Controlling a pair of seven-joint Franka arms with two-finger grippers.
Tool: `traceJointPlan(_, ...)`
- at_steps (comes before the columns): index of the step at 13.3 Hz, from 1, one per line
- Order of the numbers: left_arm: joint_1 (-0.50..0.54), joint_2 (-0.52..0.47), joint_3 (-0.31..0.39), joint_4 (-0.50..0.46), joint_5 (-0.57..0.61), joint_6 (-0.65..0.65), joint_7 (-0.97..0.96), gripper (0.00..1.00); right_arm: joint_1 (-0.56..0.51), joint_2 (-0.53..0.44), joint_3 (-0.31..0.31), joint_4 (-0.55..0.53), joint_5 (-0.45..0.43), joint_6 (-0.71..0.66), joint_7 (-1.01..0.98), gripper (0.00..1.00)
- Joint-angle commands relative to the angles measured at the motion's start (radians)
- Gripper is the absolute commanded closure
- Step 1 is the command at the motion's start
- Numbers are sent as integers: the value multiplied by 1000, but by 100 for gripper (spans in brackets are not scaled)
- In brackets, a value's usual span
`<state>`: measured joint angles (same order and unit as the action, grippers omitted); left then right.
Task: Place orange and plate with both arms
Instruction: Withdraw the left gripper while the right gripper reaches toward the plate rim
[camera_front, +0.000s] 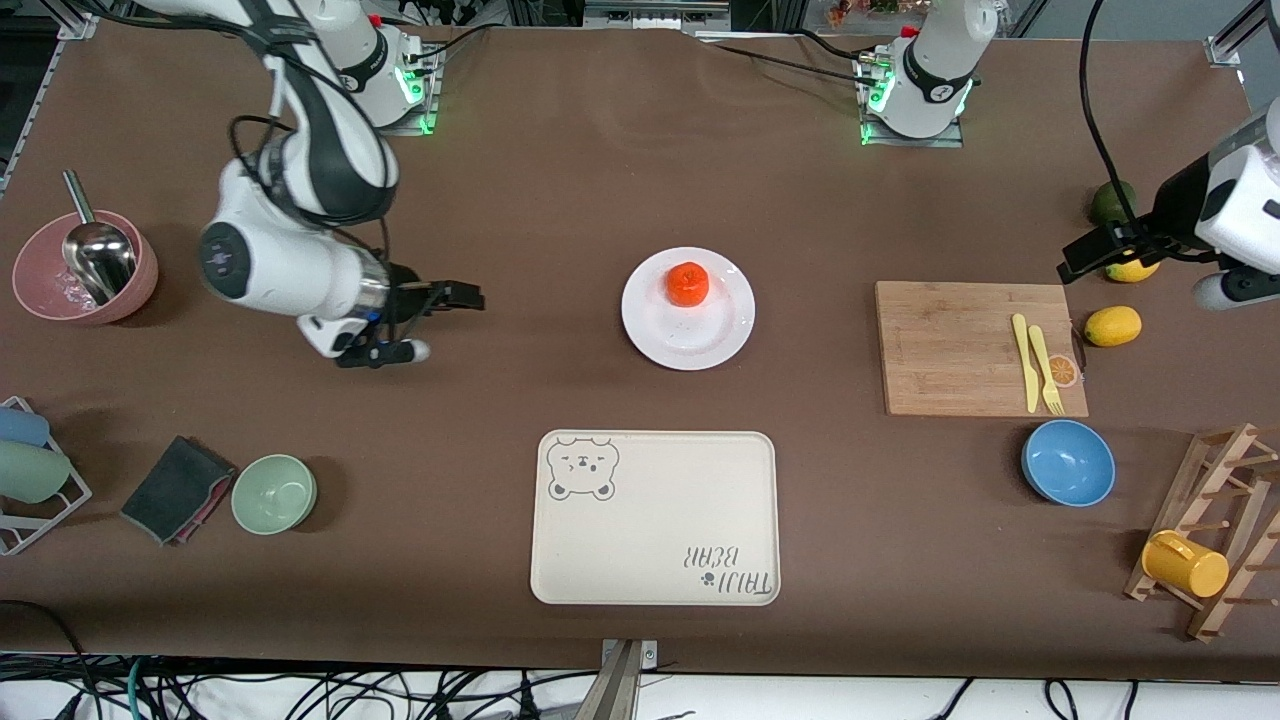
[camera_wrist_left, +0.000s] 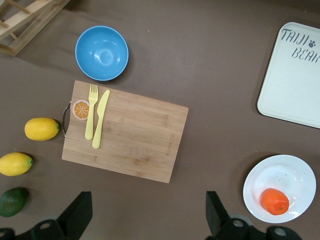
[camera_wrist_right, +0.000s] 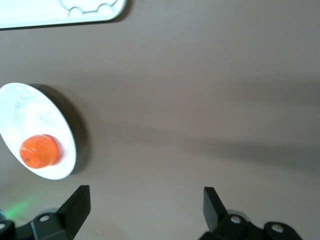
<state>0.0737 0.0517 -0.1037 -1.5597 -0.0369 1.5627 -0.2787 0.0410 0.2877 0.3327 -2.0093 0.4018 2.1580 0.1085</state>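
The orange (camera_front: 688, 284) sits on the white plate (camera_front: 700, 340) in the middle of the table. Both also show in the left wrist view, orange (camera_wrist_left: 274, 201) on plate (camera_wrist_left: 285, 172), and in the right wrist view, orange (camera_wrist_right: 39, 151) on plate (camera_wrist_right: 25, 107). My right gripper (camera_front: 437, 323) is open and empty over bare table, apart from the plate toward the right arm's end; its jaws (camera_wrist_right: 147, 212) stand wide. My left gripper (camera_front: 1140, 268) is open and empty, high over the table by the lemons at the left arm's end (camera_wrist_left: 148, 220).
A cream bear-print tray (camera_front: 655, 520) lies nearer the camera than the plate. A wooden cutting board (camera_front: 960, 350) holds a yellow knife and fork (camera_front: 1035, 365). Lemons (camera_front: 1112, 326), a blue bowl (camera_front: 1068, 462), a green bowl (camera_front: 274, 493), a pink bowl (camera_front: 85, 268) and a mug rack (camera_front: 1200, 540) stand around.
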Motion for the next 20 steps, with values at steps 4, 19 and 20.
traceJointPlan(4, 4, 28, -13, 47, 25, -29, 9, 0, -15, 215, 207, -63, 192, 409, 0, 0)
traceJointPlan(19, 8, 25, -10, 47, 23, -33, 7, 0, -42, 400, 339, 24, 491, 551, -235, 0)
traceJointPlan(20, 8, 23, -10, 49, 23, -33, 7, 0, -58, 400, 338, 36, 496, 518, -266, 0)
